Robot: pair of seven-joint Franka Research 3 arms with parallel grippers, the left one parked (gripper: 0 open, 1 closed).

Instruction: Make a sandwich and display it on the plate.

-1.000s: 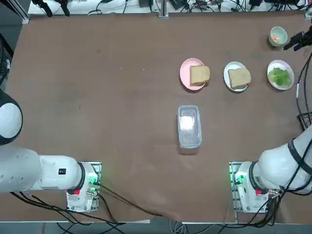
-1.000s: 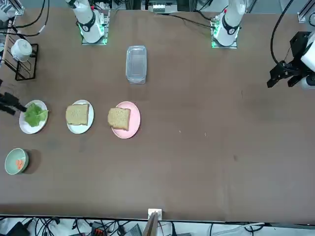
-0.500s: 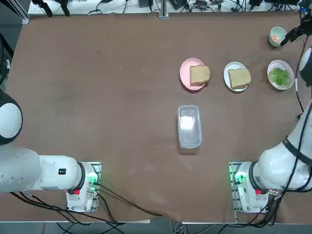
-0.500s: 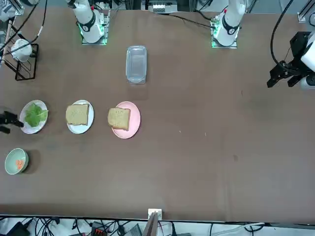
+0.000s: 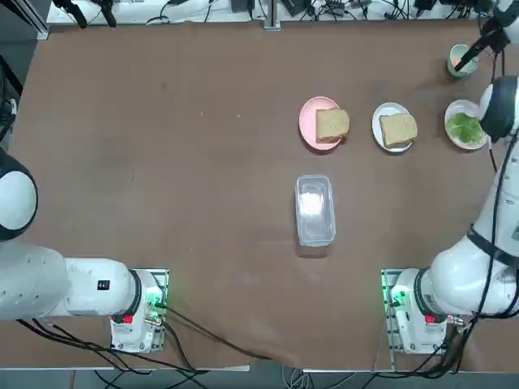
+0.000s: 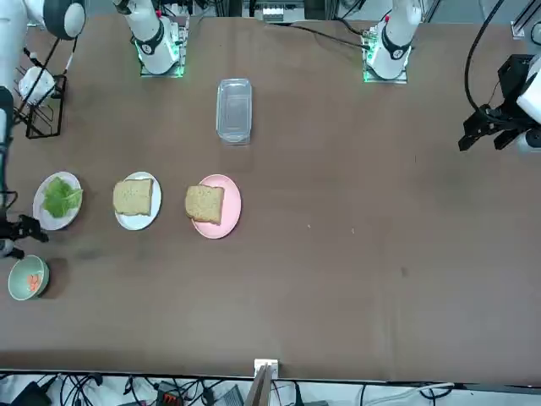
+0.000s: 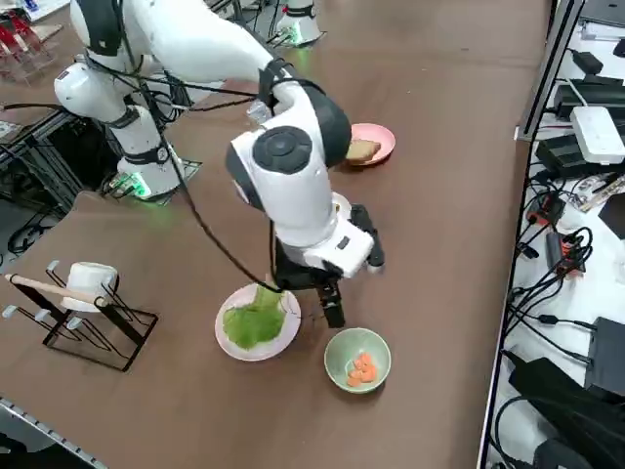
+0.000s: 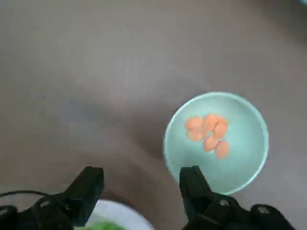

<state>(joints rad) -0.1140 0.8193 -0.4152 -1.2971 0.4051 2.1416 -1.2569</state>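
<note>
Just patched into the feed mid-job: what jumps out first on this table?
A row of dishes at the working arm's end: a pink plate and a white plate, each with a bread slice, then a plate of greens. The right end effector hangs open between the greens and a green bowl of orange pieces. A clear container sits alone mid-table.

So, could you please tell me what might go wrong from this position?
1. The open right tool hangs between the green bowl of orange pieces and the plate of leaves; a straight descent would likely clip a rim or meet bare table.
2. The orange pieces are small and bunched, so the tool may take several or none.
3. The light bowl may slide if nudged.
</note>
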